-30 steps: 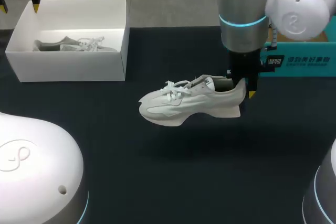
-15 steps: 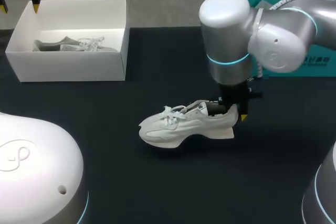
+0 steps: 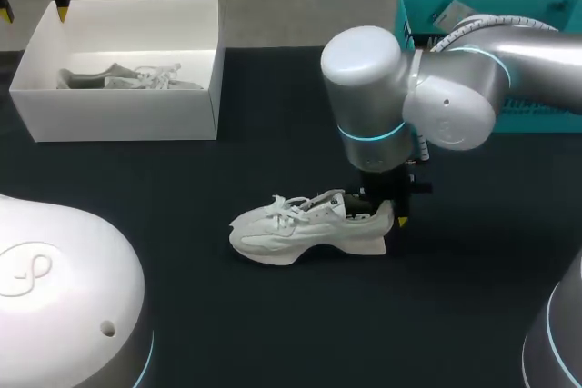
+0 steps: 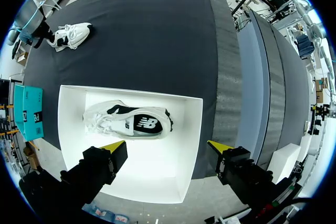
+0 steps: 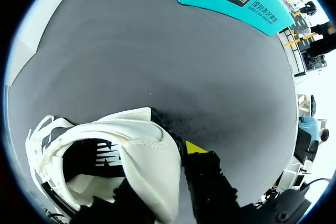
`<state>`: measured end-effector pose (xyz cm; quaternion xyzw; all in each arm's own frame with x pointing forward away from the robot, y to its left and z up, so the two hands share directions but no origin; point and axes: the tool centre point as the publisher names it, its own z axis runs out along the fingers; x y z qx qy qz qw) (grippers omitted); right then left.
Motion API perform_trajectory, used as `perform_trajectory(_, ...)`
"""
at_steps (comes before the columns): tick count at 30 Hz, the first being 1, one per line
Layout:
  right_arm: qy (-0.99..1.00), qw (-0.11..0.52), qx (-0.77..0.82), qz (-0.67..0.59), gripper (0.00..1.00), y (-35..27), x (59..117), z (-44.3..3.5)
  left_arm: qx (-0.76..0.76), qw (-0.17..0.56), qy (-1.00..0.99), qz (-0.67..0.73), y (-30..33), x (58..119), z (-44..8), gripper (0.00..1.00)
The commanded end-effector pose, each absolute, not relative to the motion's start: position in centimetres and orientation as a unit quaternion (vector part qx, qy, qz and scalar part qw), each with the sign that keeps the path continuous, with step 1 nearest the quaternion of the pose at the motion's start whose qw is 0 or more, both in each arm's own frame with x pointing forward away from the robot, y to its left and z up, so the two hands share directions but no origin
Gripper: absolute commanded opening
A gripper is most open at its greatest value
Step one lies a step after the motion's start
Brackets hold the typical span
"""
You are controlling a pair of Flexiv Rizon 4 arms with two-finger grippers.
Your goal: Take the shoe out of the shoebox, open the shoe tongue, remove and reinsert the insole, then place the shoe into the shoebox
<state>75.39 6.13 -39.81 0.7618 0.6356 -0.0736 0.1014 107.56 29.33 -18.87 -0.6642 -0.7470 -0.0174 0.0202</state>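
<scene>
With 1 shoe (image 3: 305, 227) out of the shoebox (image 3: 127, 120), heel clamped in the right gripper (image 3: 386, 213), left gripper (image 4: 166, 147) spread wide, tongue, insole and return remain.

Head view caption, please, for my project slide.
Right gripper holds a white shoe by its heel on the table; second shoe lies in the shoebox.
</scene>
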Motion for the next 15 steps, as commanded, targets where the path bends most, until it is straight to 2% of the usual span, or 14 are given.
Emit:
perform_trajectory(1, 0.635, 0.1, 0.763, -0.07, 0.0, 6.0, 75.2, -40.7, -0.664, 0.02, -0.747, -0.019, 29.3, 107.5, -18.8, 1.0)
perform_trajectory(2, 0.634, 0.097, 0.764, -0.069, 0.0, 6.0, 75.2, -40.7, -0.664, 0.02, -0.747, -0.019, 29.3, 107.5, -18.8, 1.0)
perform_trajectory(3, 0.635, 0.093, 0.763, -0.069, 0.32, 6.0, 75.1, -40.7, -0.664, 0.02, -0.747, -0.019, 29.3, 107.5, -18.8, 1.0)
perform_trajectory(4, 0.635, 0.093, 0.764, -0.068, 0.96, 6.1, 75.0, -40.5, -0.664, 0.02, -0.747, -0.019, 29.3, 107.5, -18.8, 1.0)
perform_trajectory(5, 0.634, 0.093, 0.764, -0.067, 1.0, 6.1, 74.9, -40.1, -0.664, 0.02, -0.747, -0.019, 29.3, 107.5, -18.8, 1.0)
perform_trajectory(15, 0.681, 0.048, 0.731, 0.0, 1.0, 6.2, 74.4, -34.5, -0.664, 0.02, -0.747, -0.019, 29.3, 107.5, -18.8, 1.0)
